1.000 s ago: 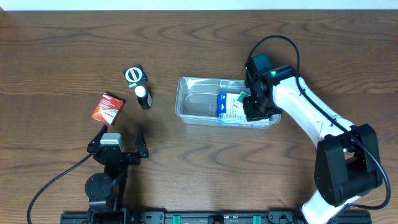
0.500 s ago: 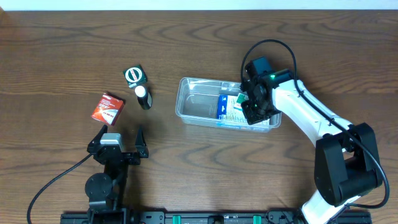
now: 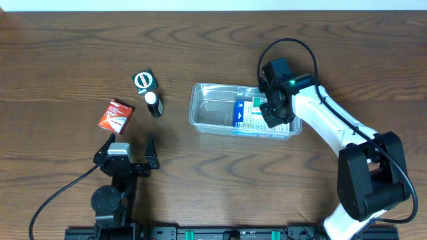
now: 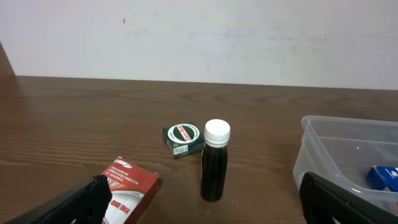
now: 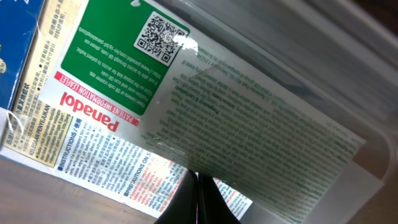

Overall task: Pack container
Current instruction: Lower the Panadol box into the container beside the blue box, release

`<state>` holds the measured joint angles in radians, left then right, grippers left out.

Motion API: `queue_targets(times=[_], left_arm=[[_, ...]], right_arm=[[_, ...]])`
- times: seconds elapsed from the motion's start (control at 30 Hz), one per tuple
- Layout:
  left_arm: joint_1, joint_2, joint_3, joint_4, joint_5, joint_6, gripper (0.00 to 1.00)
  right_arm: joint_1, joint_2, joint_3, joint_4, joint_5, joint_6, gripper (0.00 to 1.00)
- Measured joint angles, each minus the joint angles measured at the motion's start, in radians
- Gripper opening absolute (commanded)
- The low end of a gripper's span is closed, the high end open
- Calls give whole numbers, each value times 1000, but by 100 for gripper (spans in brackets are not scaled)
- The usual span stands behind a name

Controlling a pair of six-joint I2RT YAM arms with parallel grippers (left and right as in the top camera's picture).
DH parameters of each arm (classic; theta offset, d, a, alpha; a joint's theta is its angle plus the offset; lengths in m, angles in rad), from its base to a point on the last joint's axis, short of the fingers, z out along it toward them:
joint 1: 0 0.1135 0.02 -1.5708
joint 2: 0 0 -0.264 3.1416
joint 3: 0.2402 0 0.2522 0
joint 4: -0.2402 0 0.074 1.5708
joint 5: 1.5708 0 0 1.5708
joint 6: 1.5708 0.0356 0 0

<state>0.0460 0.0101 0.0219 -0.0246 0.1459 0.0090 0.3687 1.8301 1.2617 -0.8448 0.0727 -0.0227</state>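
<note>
The clear plastic container [image 3: 200,110] sits right of the table's middle and holds a blue and white box with a green and white Panadol leaflet on top, lying flat. My right gripper [image 3: 273,110] is inside the container's right end, fingers pressed together just above the box. The right wrist view shows the shut fingertips [image 5: 198,199] over the box [image 5: 124,93], with the container wall [image 5: 367,93] to the right. My left gripper [image 3: 130,148] is open and empty near the front left. Its wrist view [image 4: 202,208] shows the container's end [image 4: 336,149].
A red box [image 3: 116,115] [image 4: 130,186], a black bottle with a white cap [image 3: 154,104] [image 4: 214,165] and a small green box with a round label [image 3: 144,81] [image 4: 183,140] stand left of the container, beyond my left gripper.
My right gripper has shifted slightly toward the far side inside the container's right end. The left arm and the loose items have not moved.
</note>
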Motion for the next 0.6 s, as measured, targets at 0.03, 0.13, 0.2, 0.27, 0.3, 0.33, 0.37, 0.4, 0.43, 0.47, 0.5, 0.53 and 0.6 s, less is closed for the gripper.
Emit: queue_targets(times=[0.03, 0.13, 0.2, 0.27, 0.3, 0.33, 0.37, 0.4, 0.43, 0.47, 0.5, 0.53, 0.6], left_arm=[[0, 0, 0, 0, 0, 0, 98], [0, 0, 0, 0, 0, 0, 98], [0, 0, 0, 0, 0, 0, 98], [0, 0, 0, 0, 0, 0, 98], [0, 0, 0, 0, 0, 0, 98], [0, 0, 0, 0, 0, 0, 98], [0, 0, 0, 0, 0, 0, 98], [0, 0, 0, 0, 0, 0, 98], [0, 0, 0, 0, 0, 0, 98], [0, 0, 0, 0, 0, 0, 98], [0, 0, 0, 0, 0, 0, 98], [0, 0, 0, 0, 0, 0, 98], [0, 0, 0, 0, 0, 0, 98]], right_arm=[[0, 0, 0, 0, -1, -5, 1], [1, 0, 0, 0, -8, -15, 1], [3, 0, 1, -3, -21, -18, 1], [7, -1, 6, -9, -37, -19, 2], [10, -2, 18, -20, -53, -20, 3], [12, -7, 31, -28, -67, -23, 4], [14, -14, 42, -34, -79, -23, 6], [16, -26, 61, -46, -93, -24, 8], [18, -43, 80, -56, -109, -26, 11], [20, -60, 98, -65, -122, -26, 13], [22, -79, 116, -74, -135, -27, 16], [26, -106, 138, -86, -154, -34, 21], [33, -143, 166, -96, -188, -30, 33]])
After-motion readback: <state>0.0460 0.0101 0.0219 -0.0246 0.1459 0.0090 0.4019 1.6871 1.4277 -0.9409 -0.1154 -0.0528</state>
